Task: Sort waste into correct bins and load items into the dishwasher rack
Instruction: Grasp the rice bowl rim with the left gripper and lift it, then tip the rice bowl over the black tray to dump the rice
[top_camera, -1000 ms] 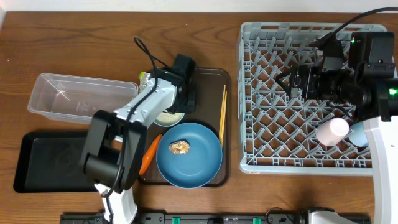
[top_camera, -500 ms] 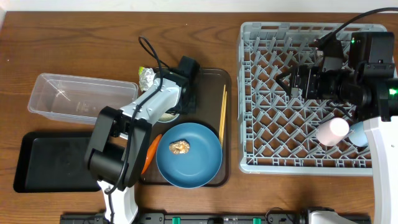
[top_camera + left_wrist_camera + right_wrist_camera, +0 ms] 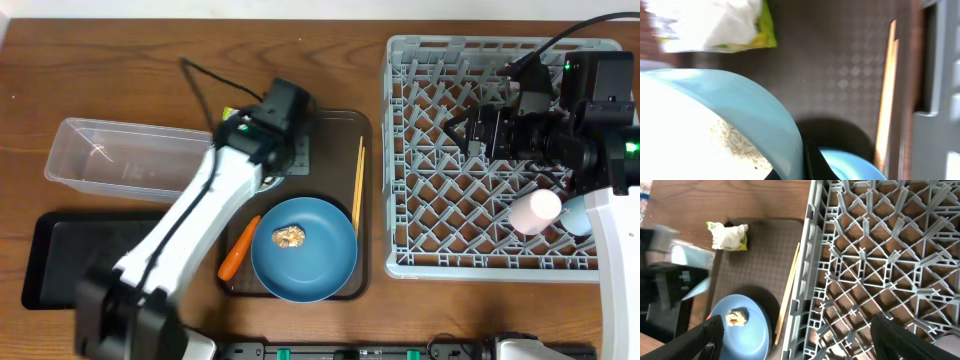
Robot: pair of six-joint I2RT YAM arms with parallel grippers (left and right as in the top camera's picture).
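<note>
My left gripper point(image 3: 805, 167) is shut on the rim of the small light blue bowl point(image 3: 685, 130), which fills the lower left of the left wrist view and holds white rice grains point(image 3: 740, 145). Overhead, this gripper point(image 3: 284, 158) hangs over the back of the brown serving tray point(image 3: 335, 125). The crumpled wrapper point(image 3: 729, 235) lies behind it. On the blue plate point(image 3: 305, 250) sits the brown food lump point(image 3: 290, 236). The carrot point(image 3: 238, 247) lies to the plate's left, the chopsticks point(image 3: 358, 180) to its right. My right gripper point(image 3: 796, 322) is open and empty above the dishwasher rack point(image 3: 480, 150).
The pink cup point(image 3: 535, 210) and the light blue cup point(image 3: 575, 215) stand in the rack's right part. The clear tub point(image 3: 125, 158) is at the left, and the shallow black tray point(image 3: 60, 260) lies in front of it.
My left gripper has shut on the bowl's rim, and the left arm has risen. The right arm has not moved.
</note>
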